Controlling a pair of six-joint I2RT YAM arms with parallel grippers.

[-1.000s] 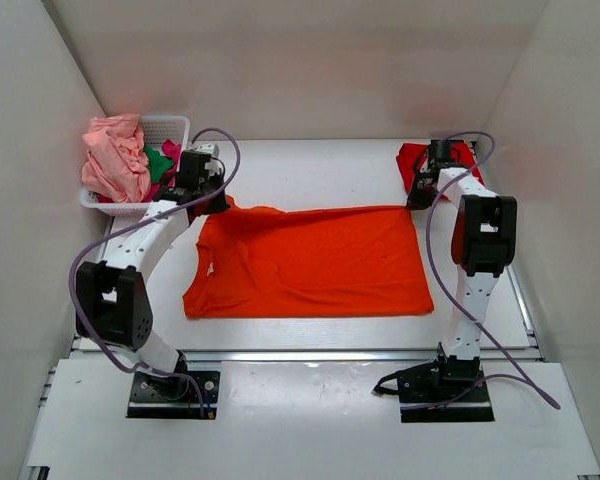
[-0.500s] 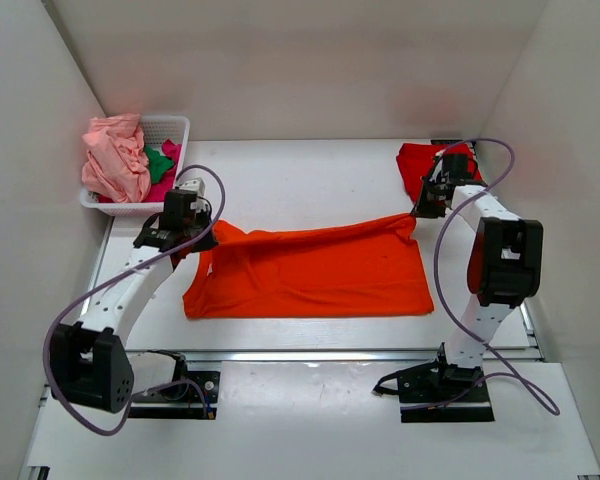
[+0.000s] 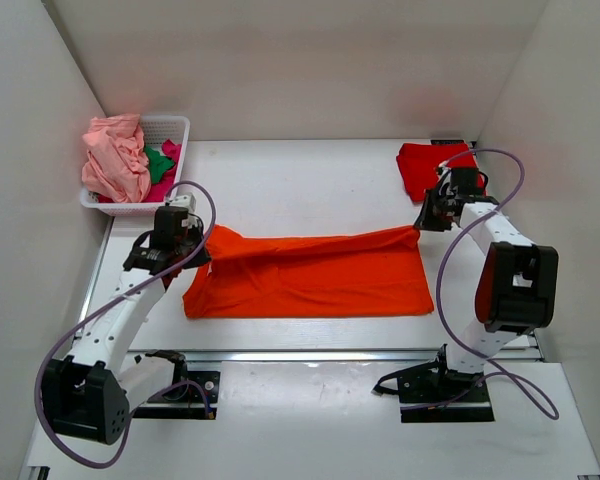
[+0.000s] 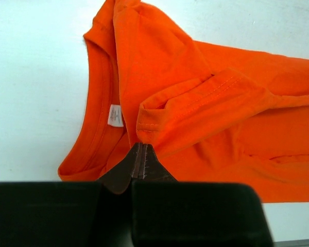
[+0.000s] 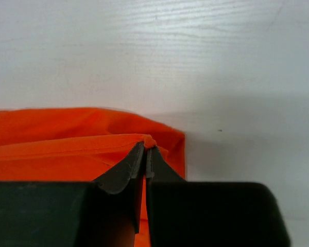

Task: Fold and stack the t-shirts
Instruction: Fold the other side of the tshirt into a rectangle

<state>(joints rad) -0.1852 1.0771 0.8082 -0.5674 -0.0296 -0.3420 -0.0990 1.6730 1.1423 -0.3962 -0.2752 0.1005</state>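
Bright, even overhead light leaves the white surface pale. Shadows are soft; a faint grey one lies beside the orange t-shirt in the right wrist view. The left end effector and right end effector look dark, slightly blurred.

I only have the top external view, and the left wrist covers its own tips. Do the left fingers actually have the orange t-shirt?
Observer: Yes. In the left wrist view the left fingers are shut on the orange t-shirt, at the end of a sleeve hem.
Operator: Any detail near the collar that I can't make out?
Observer: A white label shows inside the neckline, up and left of the grip.
Operator: And the right side?
Observer: In the right wrist view the right fingers are shut on a thin pinch of the cloth's edge, with the white table behind it.
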